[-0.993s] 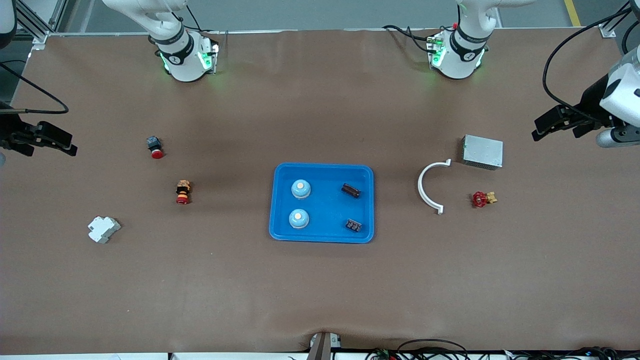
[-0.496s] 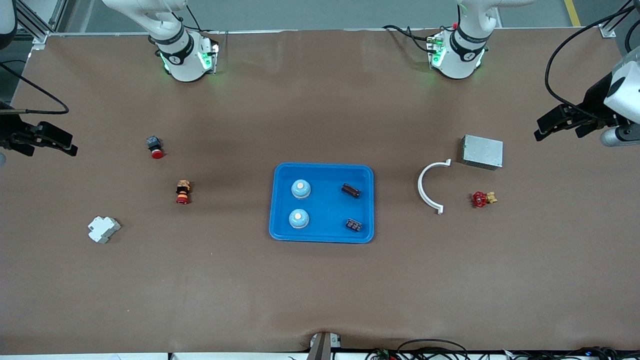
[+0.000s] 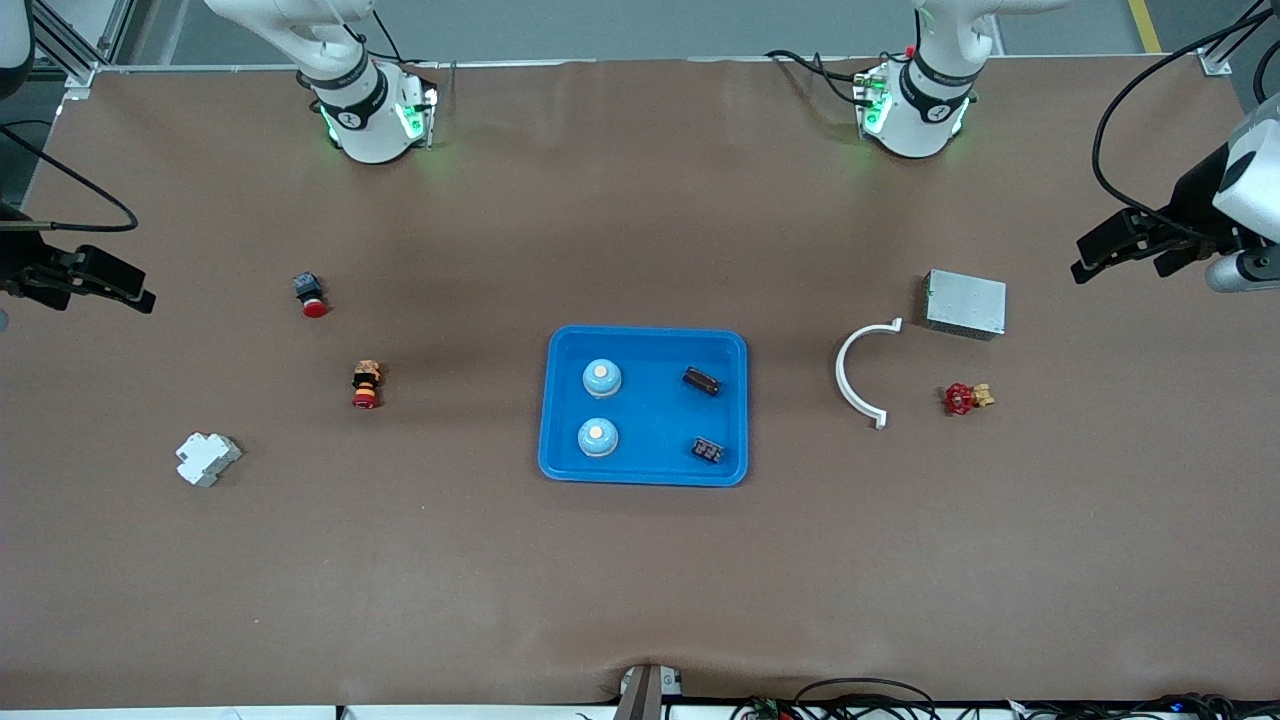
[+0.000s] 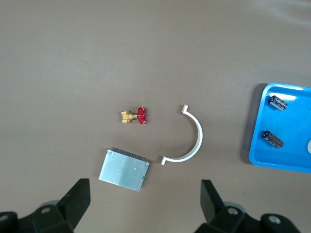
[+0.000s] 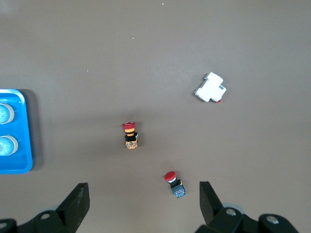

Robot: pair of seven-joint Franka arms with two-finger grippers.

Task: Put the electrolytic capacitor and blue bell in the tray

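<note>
Left claw [image 3: 1100,258] drawn slightly farther toward its desk end, open and empty, right claw [image 3: 125,285] unchanged, open and empty, both bells [image 3: 601,377] and capacitors [image 3: 701,381] inside tray [image 3: 646,478]

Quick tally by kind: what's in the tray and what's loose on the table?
In the blue tray:
blue bells: 2
electrolytic capacitors: 2
On the table:
red push buttons: 2
white breaker: 1
white half-ring: 1
grey metal box: 1
red valve: 1
Total: 10

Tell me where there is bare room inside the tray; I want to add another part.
The tray's middle strip is bare, between the two bells toward the right arm's end and the two capacitors toward the left arm's end. Both those ends are crowded.
</note>
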